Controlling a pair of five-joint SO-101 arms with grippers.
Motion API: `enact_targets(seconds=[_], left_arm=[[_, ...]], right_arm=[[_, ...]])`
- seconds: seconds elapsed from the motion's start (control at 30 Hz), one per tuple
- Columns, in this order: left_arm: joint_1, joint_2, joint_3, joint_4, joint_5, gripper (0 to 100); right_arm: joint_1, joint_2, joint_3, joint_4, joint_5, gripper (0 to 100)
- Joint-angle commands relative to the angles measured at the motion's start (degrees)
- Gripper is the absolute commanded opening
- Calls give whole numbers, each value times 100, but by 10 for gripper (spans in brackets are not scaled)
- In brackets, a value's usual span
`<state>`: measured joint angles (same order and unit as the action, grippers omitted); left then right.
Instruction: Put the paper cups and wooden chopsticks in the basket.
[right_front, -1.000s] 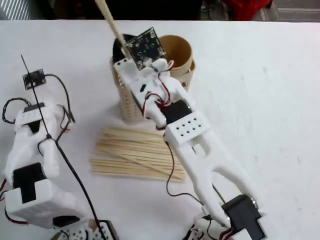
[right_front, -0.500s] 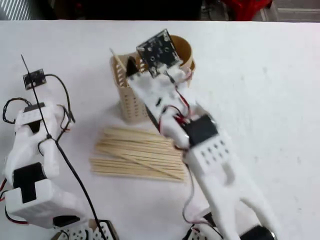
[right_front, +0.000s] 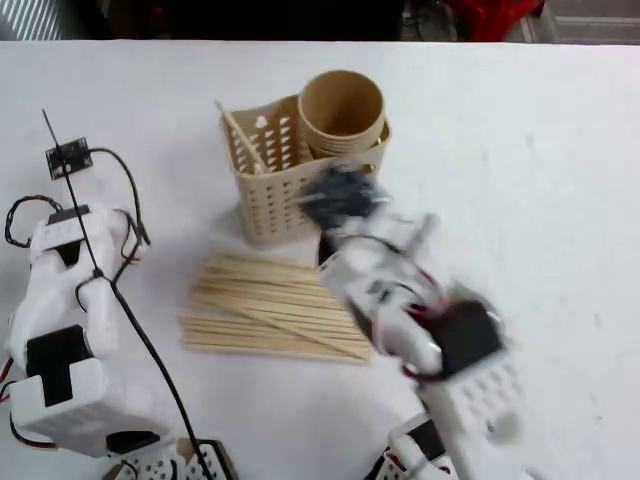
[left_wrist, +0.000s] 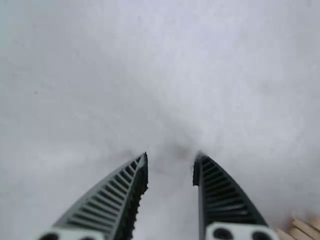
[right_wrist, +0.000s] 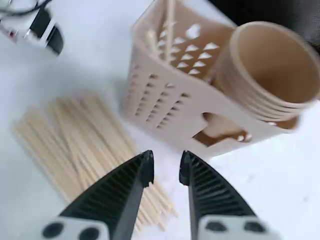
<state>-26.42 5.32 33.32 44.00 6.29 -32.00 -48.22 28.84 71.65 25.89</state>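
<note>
Wooden chopsticks (right_front: 270, 308) are lying piled just beside the basket (right_front: 275, 200), paper cups (right_front: 342, 105) already inside it; right pincer (right_wrist: 165, 167), slightly parted and empty, is hovering near it, likely needing to dip and pinch one.

Overhead and close right wrist views share the basket (right_front: 268, 205); left faces tabletop (left_wrist: 150, 75)

A white table (right_front: 520, 150) lies under my right claw (right_wrist: 165, 161). Far past it, a dark room (right_front: 300, 18) and something red (right_front: 492, 14).
</note>
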Motion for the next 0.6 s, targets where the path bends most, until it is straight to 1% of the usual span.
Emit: enact_targets(seconds=[0.0, 0.07, 0.17, 0.33, 0.5, 0.57], left_arm=[[31, -13, -62, -97, 53, 166], [31, -13, -62, -97, 53, 166], [31, -13, -62, -97, 53, 166], [31, -13, -62, -97, 53, 166], [40, -13, -62, -97, 53, 166], [40, -13, -62, -97, 53, 166]], right_arm=[[-611, 1059, 220, 4, 677, 102], [-963, 1640, 387, -180, 941, 102], [-1288, 2378, 598, -813, 1046, 99], [-1393, 3371, 853, -1815, 1037, 108], [-1385, 4215, 897, -2308, 774, 221], [-1393, 4488, 905, -2440, 774, 217]])
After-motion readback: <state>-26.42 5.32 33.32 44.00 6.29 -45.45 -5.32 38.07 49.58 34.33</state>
